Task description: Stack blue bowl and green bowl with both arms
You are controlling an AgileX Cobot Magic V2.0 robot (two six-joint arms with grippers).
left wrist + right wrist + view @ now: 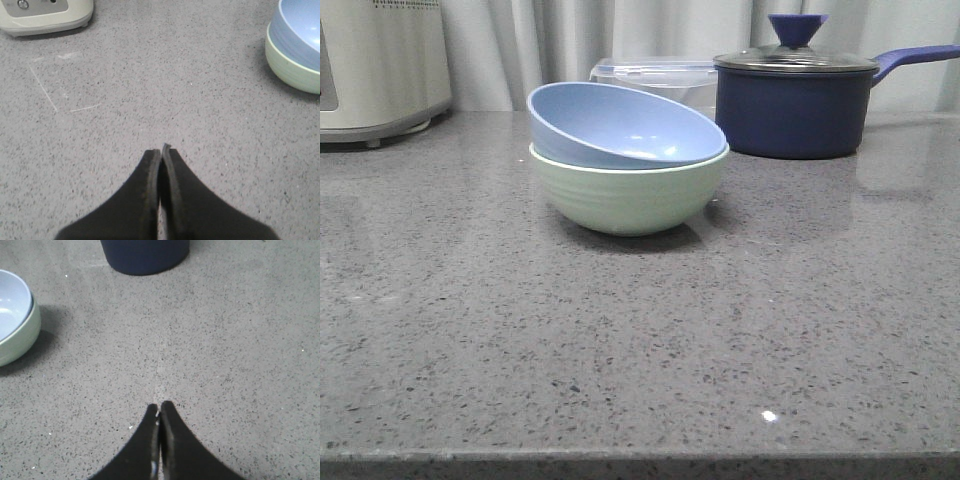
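The blue bowl (620, 125) sits tilted inside the green bowl (625, 195) in the middle of the grey counter, its left side raised. Both bowls also show in the left wrist view, the blue bowl (302, 27) in the green bowl (290, 67), and in the right wrist view, the blue bowl (12, 302) in the green bowl (22, 342). My left gripper (161, 150) is shut and empty over bare counter, apart from the bowls. My right gripper (159, 407) is shut and empty over bare counter. Neither arm shows in the front view.
A dark navy lidded saucepan (795, 100) stands at the back right and also shows in the right wrist view (145, 255). A clear lidded box (655, 80) stands behind the bowls. A white appliance (380, 65) stands at the back left and shows in the left wrist view (45, 15).
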